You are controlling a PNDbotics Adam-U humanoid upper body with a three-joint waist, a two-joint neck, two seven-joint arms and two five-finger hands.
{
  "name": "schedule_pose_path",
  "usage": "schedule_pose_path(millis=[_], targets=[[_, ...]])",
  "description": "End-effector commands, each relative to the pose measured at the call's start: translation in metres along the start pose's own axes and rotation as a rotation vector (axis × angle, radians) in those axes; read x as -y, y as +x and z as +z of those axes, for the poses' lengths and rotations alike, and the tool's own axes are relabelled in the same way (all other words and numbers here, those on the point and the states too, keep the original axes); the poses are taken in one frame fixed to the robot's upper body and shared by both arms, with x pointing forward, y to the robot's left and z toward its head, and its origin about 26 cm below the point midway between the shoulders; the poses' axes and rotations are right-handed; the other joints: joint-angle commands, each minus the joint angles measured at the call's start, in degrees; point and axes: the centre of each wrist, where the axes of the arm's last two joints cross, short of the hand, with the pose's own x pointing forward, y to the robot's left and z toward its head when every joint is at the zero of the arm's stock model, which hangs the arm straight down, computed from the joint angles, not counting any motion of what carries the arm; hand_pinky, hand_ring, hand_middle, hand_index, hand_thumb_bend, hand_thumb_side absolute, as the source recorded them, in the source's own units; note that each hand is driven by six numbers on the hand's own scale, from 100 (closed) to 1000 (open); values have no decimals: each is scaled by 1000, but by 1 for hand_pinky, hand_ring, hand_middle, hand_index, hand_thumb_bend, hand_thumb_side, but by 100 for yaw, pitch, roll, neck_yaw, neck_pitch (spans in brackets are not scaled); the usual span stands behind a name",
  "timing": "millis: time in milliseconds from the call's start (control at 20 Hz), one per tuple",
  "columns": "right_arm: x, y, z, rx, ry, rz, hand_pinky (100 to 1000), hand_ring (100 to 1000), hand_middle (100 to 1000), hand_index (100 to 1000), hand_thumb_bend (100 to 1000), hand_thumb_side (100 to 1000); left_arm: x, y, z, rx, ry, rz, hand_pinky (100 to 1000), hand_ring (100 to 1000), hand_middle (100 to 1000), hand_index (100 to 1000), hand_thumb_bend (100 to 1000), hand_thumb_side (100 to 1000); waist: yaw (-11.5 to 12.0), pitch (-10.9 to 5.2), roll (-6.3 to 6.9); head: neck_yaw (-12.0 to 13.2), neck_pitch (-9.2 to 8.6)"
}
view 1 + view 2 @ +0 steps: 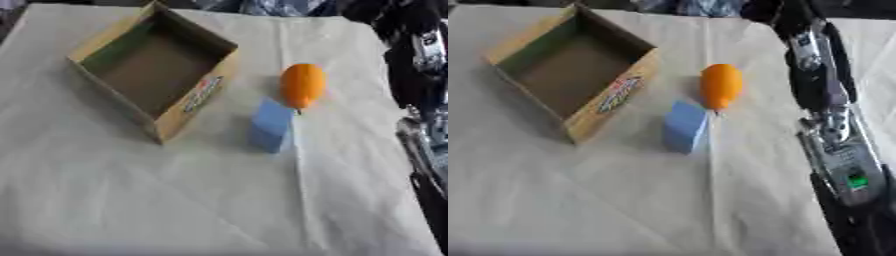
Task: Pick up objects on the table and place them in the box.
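A table covered with a pale, creased cloth is seen from above. An open cardboard box is set at about ten o'clock from the middle of the table, turned cornerwise, with a coloured label on its near right wall; nothing can be made out inside it. An orange, egg-shaped object with a small dark tip at its lower end is placed at about one o'clock, to the right of the box and apart from it. A light blue block is stood just below and to the left of the orange object, very near it; whether the two touch cannot be told. Both objects are on the cloth, outside the box.

The right arm, black with silver parts, is seen along the three o'clock edge, running from the upper right down to the lower right corner. Its hand cannot be made out, so the state of the fingers cannot be told. The left hand is not shown in either view.
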Motion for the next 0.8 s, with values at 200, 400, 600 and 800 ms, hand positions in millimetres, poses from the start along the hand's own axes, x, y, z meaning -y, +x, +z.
schedule_pose_path(millis=[200,400,600,800], targets=[[7,7,-6,30,5,36,797,725,656,873,262,982,-2,4,-5,26,1,-7,609,806,1000,699,323,989,4,-117,18,3,3],[17,9,-11,16,52,127,806,738,672,874,240,998,-3,4,-5,25,-3,-10,609,806,1000,699,323,989,6,-127,9,16,43],[30,5,-22,-56,176,298,817,752,695,872,226,1000,-3,4,-5,25,-10,-12,608,806,1000,699,323,989,15,-134,-9,12,51],[45,-3,-35,-130,320,483,831,774,732,868,233,1000,-3,4,-5,26,-17,-14,608,807,1000,699,322,990,35,-140,-21,7,41]])
